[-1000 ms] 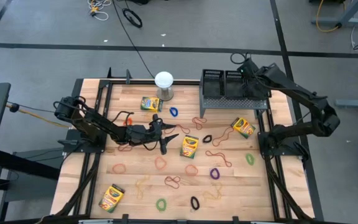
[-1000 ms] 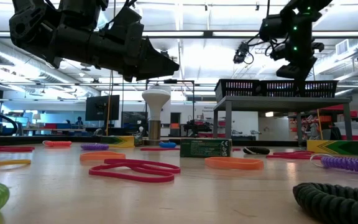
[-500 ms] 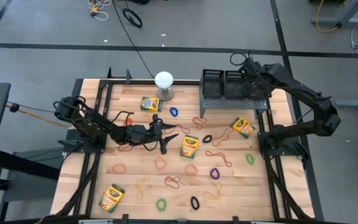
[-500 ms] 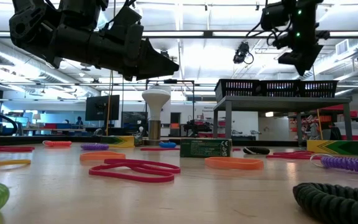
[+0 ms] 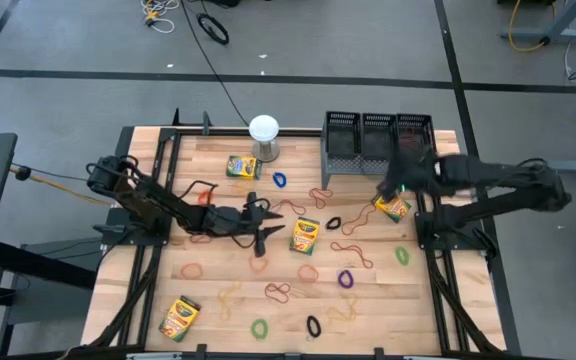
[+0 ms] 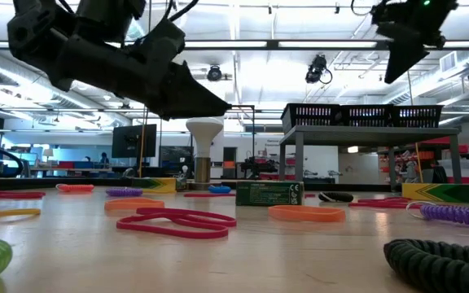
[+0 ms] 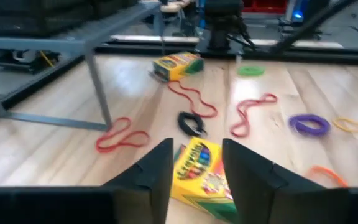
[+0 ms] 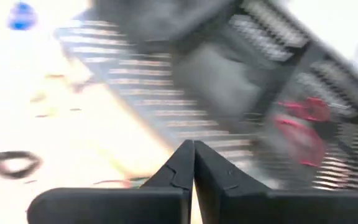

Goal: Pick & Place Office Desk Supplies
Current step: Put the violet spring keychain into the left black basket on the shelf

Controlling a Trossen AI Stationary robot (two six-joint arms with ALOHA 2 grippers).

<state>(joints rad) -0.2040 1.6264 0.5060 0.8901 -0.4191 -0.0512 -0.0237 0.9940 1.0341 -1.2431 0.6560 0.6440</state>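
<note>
My left gripper (image 5: pixel 264 232) hovers open over the middle of the table, its fingers pointing at a yellow-and-green crayon box (image 5: pixel 305 236) just beyond them; in the left wrist view that box (image 7: pixel 201 175) shows between the fingertips (image 7: pixel 194 180), lying flat on the wood and untouched. My right gripper (image 5: pixel 392 187) is shut and empty, in the air in front of the three black mesh bins (image 5: pixel 378 133), above another crayon box (image 5: pixel 393 206). Red rubber bands (image 8: pixel 303 118) lie in one bin. More bands (image 5: pixel 345 279) are scattered flat on the table.
The bins stand on a grey perforated riser (image 5: pixel 368 165) at the far right. A white globe (image 5: pixel 264 135) stands at the far middle. Two more crayon boxes lie at the far left (image 5: pixel 241 166) and the near left (image 5: pixel 180 317). The riser's leg (image 7: pixel 98 93) stands ahead of my left gripper.
My right arm has swung quickly from over the bins toward the table's near edge and now hangs in front of the riser above a crayon box. My left gripper has tipped down and sunk a little toward the crayon box in the middle.
</note>
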